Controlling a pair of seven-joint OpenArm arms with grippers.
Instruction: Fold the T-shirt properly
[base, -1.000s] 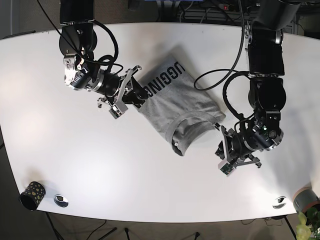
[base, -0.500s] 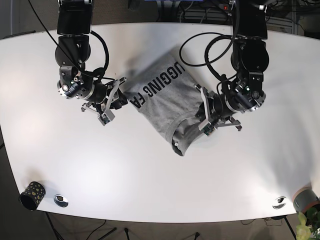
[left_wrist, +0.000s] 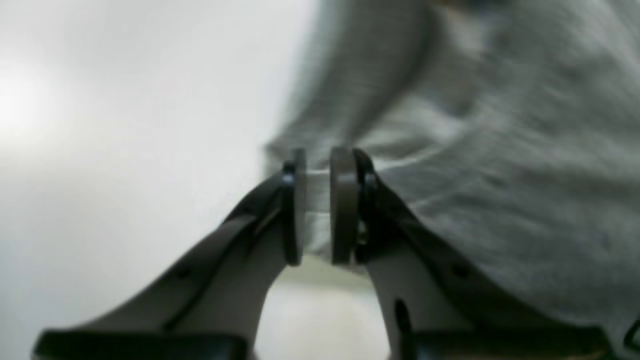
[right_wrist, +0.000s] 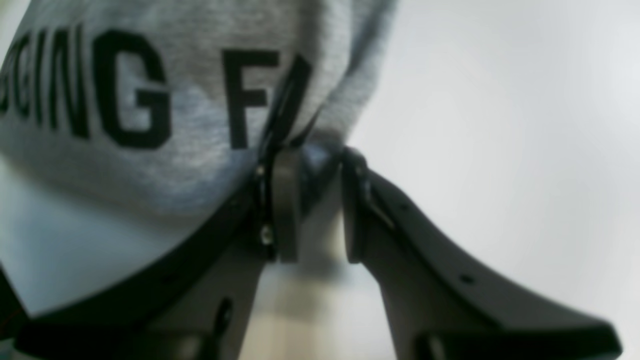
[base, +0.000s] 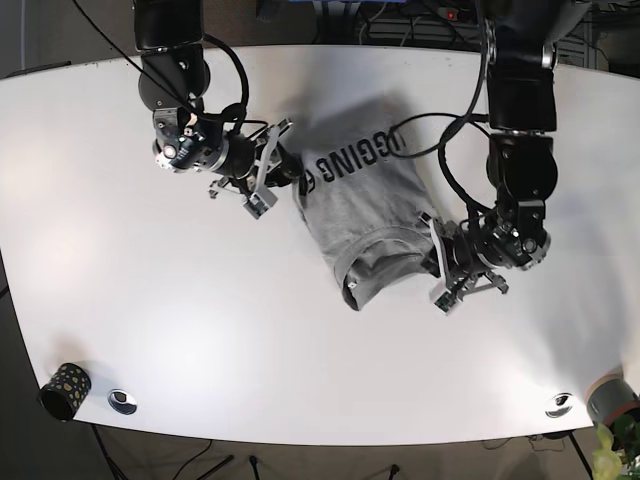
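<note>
Base: grey T-shirt (base: 365, 215) lies bunched mid-table (base: 180, 330), both tools at its edges.
Left wrist: left tool (left_wrist: 320, 210) nearly closed, fabric behind fingers, none between pads.
Right wrist: right tool (right_wrist: 310, 210) narrow, pushing against shirt edge. Soft, light, drapes; grip hems.

T-shirt (base: 365, 215) mid-table (base: 200, 330), right tool (base: 288, 172) at its left edge, left tool (base: 436, 262) at its right

The right gripper (right_wrist: 310, 205) pushes against the shirt (base: 370, 200) edge; the left gripper (left_wrist: 317, 205) is at the cloth, holding nothing, both arms lowered.
</note>
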